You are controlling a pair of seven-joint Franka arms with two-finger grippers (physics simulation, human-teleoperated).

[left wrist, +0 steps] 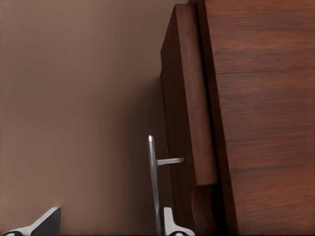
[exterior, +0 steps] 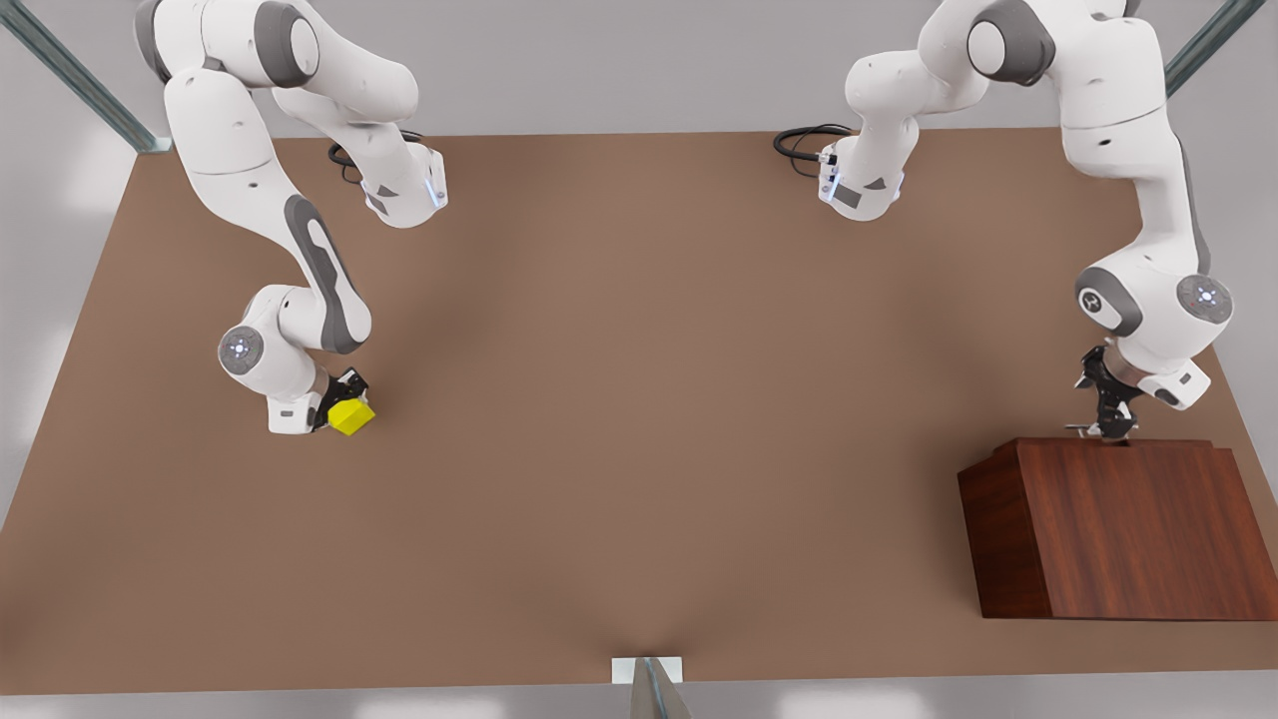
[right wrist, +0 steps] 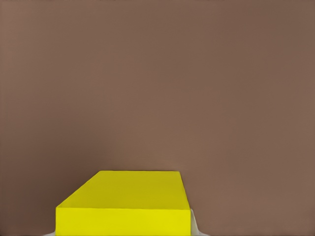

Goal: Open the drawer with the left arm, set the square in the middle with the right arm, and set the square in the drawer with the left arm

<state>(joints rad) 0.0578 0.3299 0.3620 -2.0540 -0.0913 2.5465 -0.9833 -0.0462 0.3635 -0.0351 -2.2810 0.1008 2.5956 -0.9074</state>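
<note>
We start from the table (exterior: pixel 639 419), a plain brown surface that carries everything. At the front view's right, near the front edge, stands the wooden box (exterior: pixel 1128 539), whose far face holds the drawer (left wrist: pixel 189 98). In the left wrist view the drawer front stands only slightly proud of the box body, so we judge the drawer as barely opened or still closed.

The left arm (exterior: pixel 1148 250) reaches down to the far side of the box. Its left gripper (exterior: pixel 1106 424) sits at the silver bar handle (left wrist: pixel 153 182). The fingers are spread: one fingertip shows just beside the bar on the drawer side, the other well apart on the table side, so the bar lies between them and is not yet clamped. The bar's long axis runs parallel to the drawer front; we judge that the pull must go straight away from the box, toward the far side of the table.

The right arm (exterior: pixel 300 270) works at the front view's left. Its right gripper (exterior: pixel 344 404) has the square (exterior: pixel 351 416) closed between its fingers, raised and tilted. The middle (exterior: pixel 639 399) lies well apart from it, toward the front view's right, between the two arms.
</note>
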